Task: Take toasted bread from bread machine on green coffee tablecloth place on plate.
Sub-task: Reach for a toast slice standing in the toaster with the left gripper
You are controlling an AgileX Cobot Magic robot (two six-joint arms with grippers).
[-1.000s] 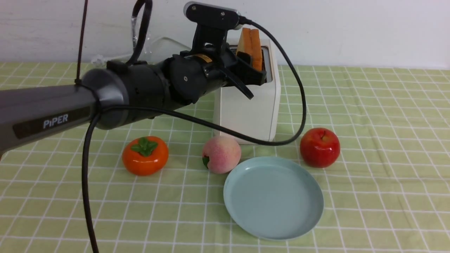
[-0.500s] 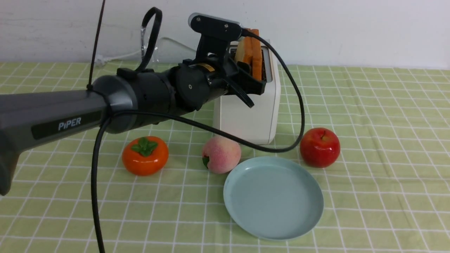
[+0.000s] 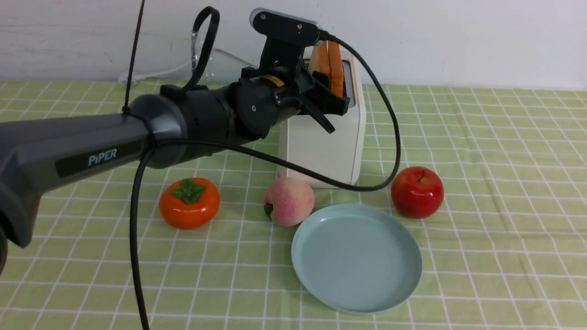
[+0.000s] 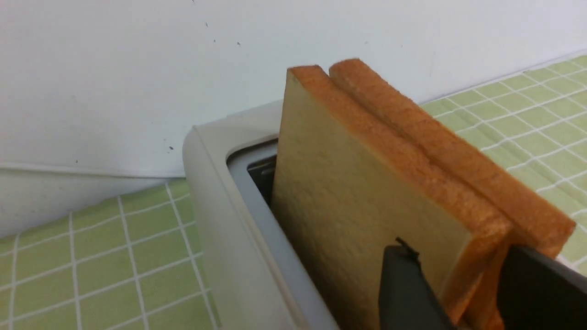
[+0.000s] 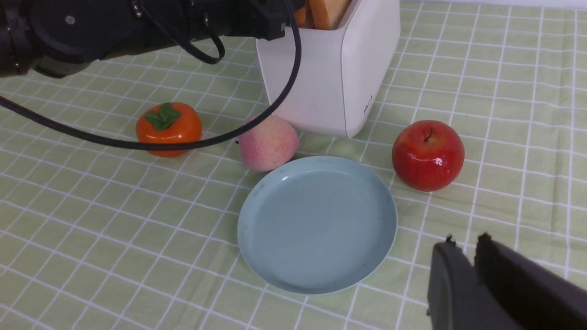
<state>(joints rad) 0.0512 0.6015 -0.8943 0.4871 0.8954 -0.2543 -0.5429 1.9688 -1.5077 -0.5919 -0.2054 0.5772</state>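
The white bread machine (image 3: pixel 321 142) stands at the back of the green coffee tablecloth (image 3: pixel 504 183). Two slices of toasted bread (image 3: pixel 331 62) stick up out of its top, pressed together. My left gripper (image 3: pixel 334 94) is shut on the lower near corner of both slices. In the left wrist view its black fingers (image 4: pixel 406 284) bracket the pair of toasted bread slices (image 4: pixel 357 183) above the bread machine's slot (image 4: pixel 220 220). The pale blue plate (image 3: pixel 357 256) lies bare in front. My right gripper (image 5: pixel 463 243) hovers to the plate's (image 5: pixel 316 224) right, fingers nearly together, holding nothing.
A pink peach (image 3: pixel 289 201) sits between the bread machine and the plate, an orange persimmon off to the left and a red apple to the right. The left arm's black cable (image 3: pixel 390 165) droops across the bread machine's front. A white wall stands close behind.
My left arm has pushed forward and to the right along the bread machine's top, and its jaws have closed in a little on the two slices. The right arm's view shows no earlier frame.
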